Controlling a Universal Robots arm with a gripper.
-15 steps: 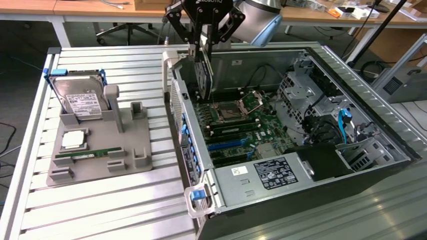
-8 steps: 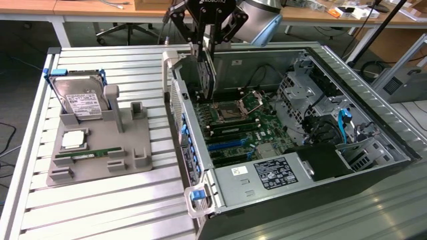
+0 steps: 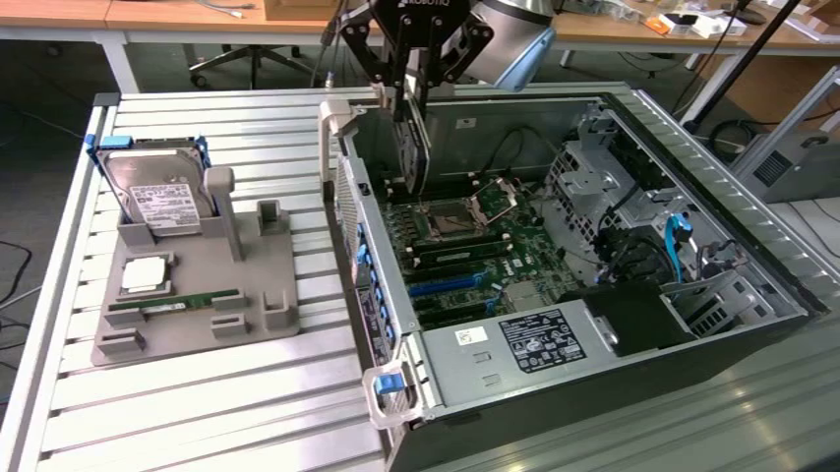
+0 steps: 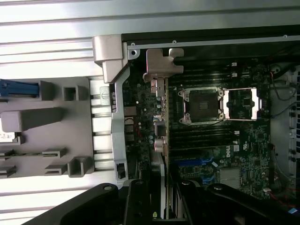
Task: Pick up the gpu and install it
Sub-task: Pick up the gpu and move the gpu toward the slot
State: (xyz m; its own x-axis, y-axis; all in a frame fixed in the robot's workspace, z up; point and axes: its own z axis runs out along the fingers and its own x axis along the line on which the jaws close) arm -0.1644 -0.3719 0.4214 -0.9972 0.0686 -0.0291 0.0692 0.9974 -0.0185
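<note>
So the whole thing sits on a slatted metal desk [image 3: 197, 403], with an open PC case [image 3: 630, 393] lying on its side at the exterior view's right. Inside it the green motherboard [image 3: 525, 246] faces up, with the CPU socket [image 3: 453, 218] near the far end.

On the exterior view's left there's a grey parts holder [image 3: 197, 315]. A silver hard drive [image 3: 157, 197] stands in it and a green RAM stick [image 3: 177, 303] lies flat near the front.

The gpu [image 3: 415, 147] is out of the holder and up in the air, hanging on edge over the motherboard just beside the socket, near the case wall that faces the holder. It isn't in a slot. From the wrist view you look along the gpu [image 4: 161, 117] edge-on, its silver bracket [image 4: 161, 63] at the far end.

The tool [image 3: 409, 93] is pinching the gpu by its top edge, one of its black fingers [image 4: 137, 206] on each side of the board.
</note>
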